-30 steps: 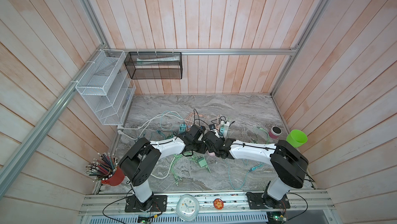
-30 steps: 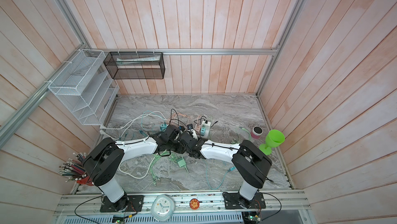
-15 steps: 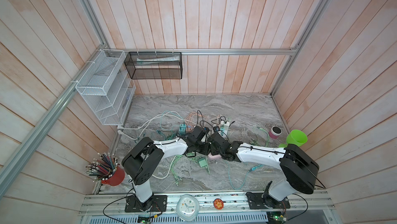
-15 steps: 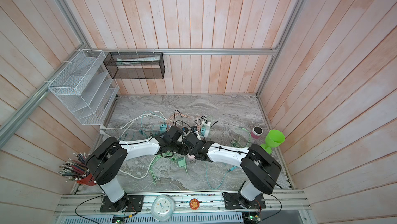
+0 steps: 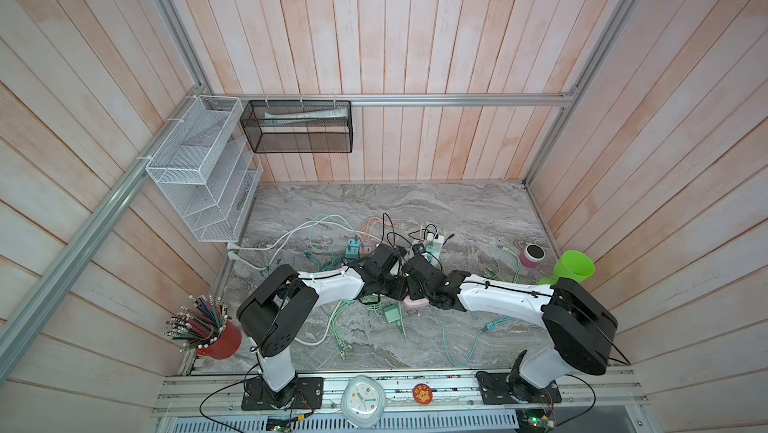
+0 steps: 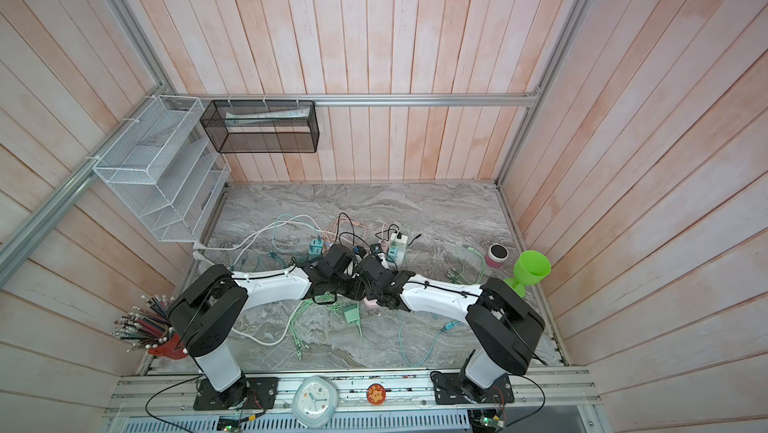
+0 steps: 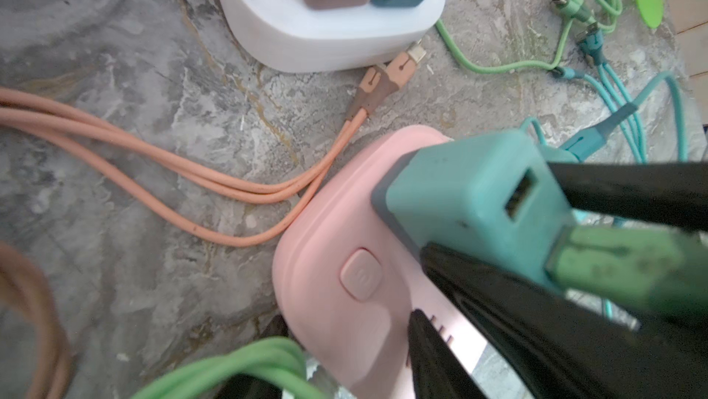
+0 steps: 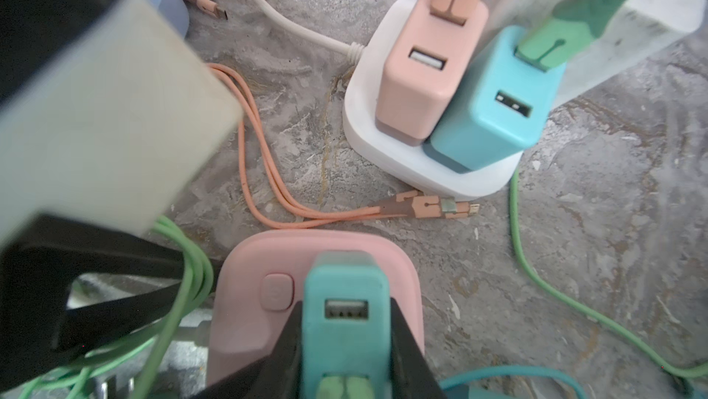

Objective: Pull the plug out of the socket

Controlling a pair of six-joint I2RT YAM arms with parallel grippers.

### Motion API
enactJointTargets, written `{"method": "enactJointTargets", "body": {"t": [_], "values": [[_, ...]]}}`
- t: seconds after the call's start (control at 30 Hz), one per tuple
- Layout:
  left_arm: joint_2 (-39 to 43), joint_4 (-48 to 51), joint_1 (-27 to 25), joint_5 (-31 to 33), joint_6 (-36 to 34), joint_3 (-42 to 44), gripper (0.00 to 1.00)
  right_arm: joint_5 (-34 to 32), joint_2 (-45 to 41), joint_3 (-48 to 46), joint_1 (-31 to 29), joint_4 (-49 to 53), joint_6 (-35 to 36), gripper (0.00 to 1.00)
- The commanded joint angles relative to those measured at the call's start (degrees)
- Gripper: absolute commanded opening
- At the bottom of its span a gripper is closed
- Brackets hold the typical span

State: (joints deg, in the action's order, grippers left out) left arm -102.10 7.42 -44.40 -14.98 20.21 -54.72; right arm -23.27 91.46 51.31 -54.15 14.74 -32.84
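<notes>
The pink socket (image 8: pixel 245 263) lies on the marble table, partly seen under the arms in both top views (image 5: pixel 417 303) (image 6: pixel 371 303). A teal plug (image 8: pixel 344 289) with a green cable stands in its top face (image 7: pixel 459 186); I see no gap between them. My right gripper (image 8: pixel 346 314) is shut on the plug, one black finger (image 8: pixel 291 328) pressed on each side. My left gripper (image 7: pixel 344 374) is shut on the socket body, its finger (image 7: pixel 433 358) against the socket's long side. Both grippers meet at the table's middle (image 5: pixel 397 285) (image 5: pixel 422 285).
A white power strip (image 8: pixel 440 178) carrying a pink and a blue charger stands just beyond the socket. Orange cables (image 7: pixel 153 155) and green cables (image 8: pixel 555 282) trail around. A loose green charger (image 5: pixel 390 314), a round speaker (image 5: pixel 532 254), a green goblet (image 5: pixel 575 268) and a pencil cup (image 5: pixel 220 339) stand nearby.
The right arm's elbow has swung outward to the right and toward the front. Both grippers stay shut at the pink socket.
</notes>
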Motion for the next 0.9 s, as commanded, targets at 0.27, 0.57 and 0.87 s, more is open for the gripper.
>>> {"method": "enactJointTargets", "body": {"t": [0.27, 0.57, 0.87], "values": [[-5.30, 6.82, -0.61, 3.13, -1.65, 3.61, 0.52, 3.20, 1.13, 2.79, -0.90, 3.27, -1.09, 0.00], [-5.73, 6.69, -0.62, 3.18, -1.62, 3.39, 0.52, 8.13, -3.83, 1.02, 2.56, 0.89, 0.58, 0.00], [-6.08, 6.42, -0.62, 2.98, -1.40, 3.63, 0.52, 4.10, 3.43, 8.83, -0.92, 7.50, 0.46, 0.00]]}}
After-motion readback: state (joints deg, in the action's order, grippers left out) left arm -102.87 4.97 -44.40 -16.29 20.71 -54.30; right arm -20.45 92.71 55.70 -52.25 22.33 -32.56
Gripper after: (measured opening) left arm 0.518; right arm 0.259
